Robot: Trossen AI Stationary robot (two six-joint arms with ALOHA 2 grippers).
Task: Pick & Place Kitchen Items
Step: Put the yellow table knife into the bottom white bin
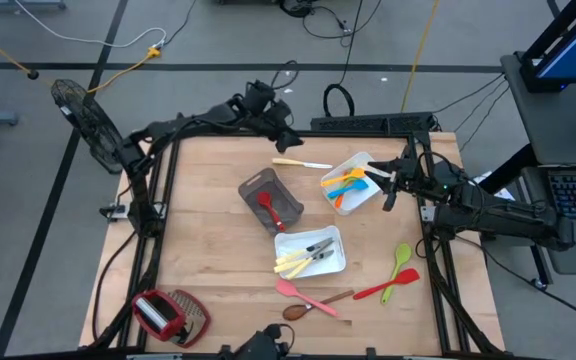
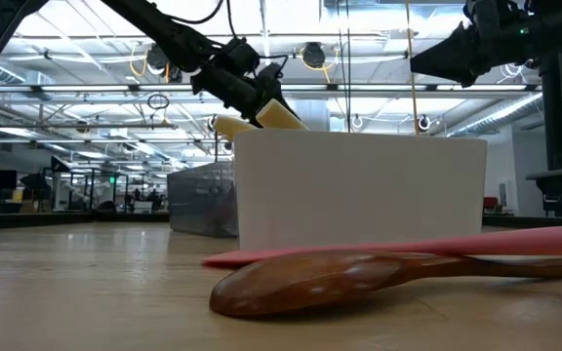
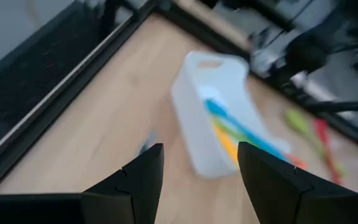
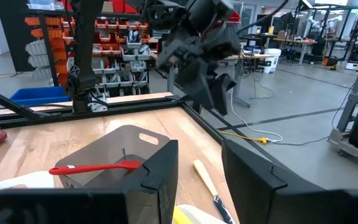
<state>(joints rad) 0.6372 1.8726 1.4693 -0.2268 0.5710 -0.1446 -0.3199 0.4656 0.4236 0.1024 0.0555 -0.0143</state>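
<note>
My left end effector (image 1: 286,135) hangs wide and empty at the counter's (image 1: 208,200) far edge; my right end effector (image 1: 388,190), parted and empty, hovers beside one white tray (image 1: 353,165). One knife (image 1: 301,163) lies between them, and two green and red spatulas (image 1: 396,272) lie near.

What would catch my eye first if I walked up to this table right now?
Probably the splash of colour: a white tray near the table's far right holds blue, orange and yellow utensils, with the right gripper open beside it. In the middle, a red spatula lies in a grey bin, and loose green, red and pink utensils lie along the near edge.
</note>
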